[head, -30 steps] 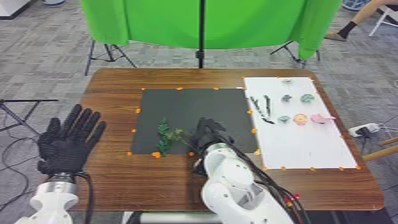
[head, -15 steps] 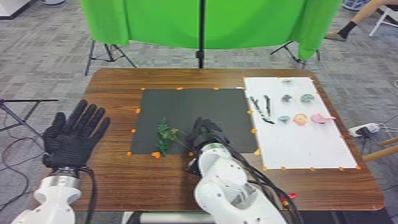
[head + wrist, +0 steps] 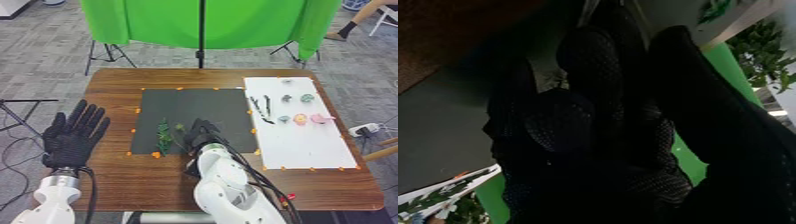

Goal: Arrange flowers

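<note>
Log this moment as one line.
left hand: open, left of dark mat | right hand: over dark mat | leafy stem: on dark mat | pink flower: on white sheet

Set on the bench (image 3: 114,102) is the mat (image 3: 195,102), with a sheet (image 3: 311,145) to its right. A sprig (image 3: 163,136) lies on the mat's near left part; on the sheet, the twigs (image 3: 267,105) sit toward the mat, most flower heads (image 3: 307,98) farther right of it.

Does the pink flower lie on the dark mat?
No, in the head view the pink flower lies on the white sheet.
</note>
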`<action>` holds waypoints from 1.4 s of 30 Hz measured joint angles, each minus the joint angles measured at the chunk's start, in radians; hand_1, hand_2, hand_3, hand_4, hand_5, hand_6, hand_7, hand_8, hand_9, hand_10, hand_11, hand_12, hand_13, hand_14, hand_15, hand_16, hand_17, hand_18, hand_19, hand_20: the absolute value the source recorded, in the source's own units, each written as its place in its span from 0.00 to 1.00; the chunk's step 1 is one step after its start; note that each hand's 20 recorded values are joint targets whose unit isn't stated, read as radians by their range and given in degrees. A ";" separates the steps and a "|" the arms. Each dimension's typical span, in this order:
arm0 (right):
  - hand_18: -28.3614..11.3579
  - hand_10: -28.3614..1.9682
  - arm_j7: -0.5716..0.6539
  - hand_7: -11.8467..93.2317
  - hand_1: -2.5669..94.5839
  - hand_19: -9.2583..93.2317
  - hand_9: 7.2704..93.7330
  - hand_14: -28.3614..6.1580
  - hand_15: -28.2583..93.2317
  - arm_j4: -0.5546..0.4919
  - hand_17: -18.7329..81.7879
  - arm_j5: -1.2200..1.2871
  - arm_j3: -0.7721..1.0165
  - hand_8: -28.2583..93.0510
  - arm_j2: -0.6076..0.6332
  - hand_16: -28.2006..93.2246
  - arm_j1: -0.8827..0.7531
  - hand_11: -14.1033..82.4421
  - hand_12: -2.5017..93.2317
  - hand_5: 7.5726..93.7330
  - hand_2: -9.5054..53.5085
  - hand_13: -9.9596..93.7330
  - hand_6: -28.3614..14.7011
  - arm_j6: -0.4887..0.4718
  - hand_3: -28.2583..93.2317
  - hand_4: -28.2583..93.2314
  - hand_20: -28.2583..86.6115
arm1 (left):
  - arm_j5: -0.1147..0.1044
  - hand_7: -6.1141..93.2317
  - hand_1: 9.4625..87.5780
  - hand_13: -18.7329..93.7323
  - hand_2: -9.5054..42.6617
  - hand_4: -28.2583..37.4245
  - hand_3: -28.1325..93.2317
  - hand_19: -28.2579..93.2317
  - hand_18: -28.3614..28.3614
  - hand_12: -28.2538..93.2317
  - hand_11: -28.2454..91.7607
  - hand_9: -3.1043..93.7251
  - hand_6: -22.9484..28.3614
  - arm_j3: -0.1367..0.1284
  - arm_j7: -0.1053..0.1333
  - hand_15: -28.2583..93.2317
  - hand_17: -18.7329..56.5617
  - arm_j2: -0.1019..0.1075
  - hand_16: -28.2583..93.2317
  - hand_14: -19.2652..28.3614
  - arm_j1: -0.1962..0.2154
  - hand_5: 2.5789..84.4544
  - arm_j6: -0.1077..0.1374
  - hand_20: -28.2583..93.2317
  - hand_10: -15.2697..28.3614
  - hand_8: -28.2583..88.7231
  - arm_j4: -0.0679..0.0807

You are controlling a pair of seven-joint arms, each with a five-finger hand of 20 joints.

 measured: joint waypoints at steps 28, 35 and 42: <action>0.03 0.29 -0.056 0.29 0.42 1.00 0.78 0.42 0.83 -0.130 0.54 0.049 0.078 0.14 0.110 0.43 -0.013 0.44 0.23 0.77 0.00 0.77 0.49 0.108 0.90 0.02 0.38 | 0.000 0.15 0.25 0.45 0.39 0.00 0.88 0.53 0.75 0.30 0.38 0.46 0.62 -0.044 0.048 0.46 0.16 -0.038 0.17 0.73 0.068 0.53 0.000 0.32 0.70 0.16 -0.026; 0.04 0.27 -0.059 0.26 0.42 1.00 0.75 0.43 0.82 -0.137 0.54 0.003 0.247 0.14 0.216 0.42 0.001 0.38 0.22 0.75 0.00 0.76 0.47 0.260 0.89 0.01 0.38 | 0.000 0.15 0.24 0.45 0.39 0.00 0.88 0.53 0.75 0.30 0.37 0.46 0.62 -0.057 0.061 0.46 0.16 -0.052 0.18 0.73 0.089 0.53 -0.001 0.32 0.70 0.16 -0.035; 0.03 0.25 -0.005 0.23 0.37 1.00 0.72 0.40 0.84 -0.033 0.53 -0.006 0.335 0.14 0.328 0.43 0.080 0.38 0.22 0.72 0.00 0.73 0.43 0.130 0.84 0.00 0.39 | 0.000 0.15 0.24 0.45 0.39 0.00 0.88 0.53 0.75 0.30 0.37 0.46 0.62 -0.059 0.065 0.46 0.16 -0.056 0.18 0.72 0.096 0.53 -0.002 0.32 0.70 0.16 -0.036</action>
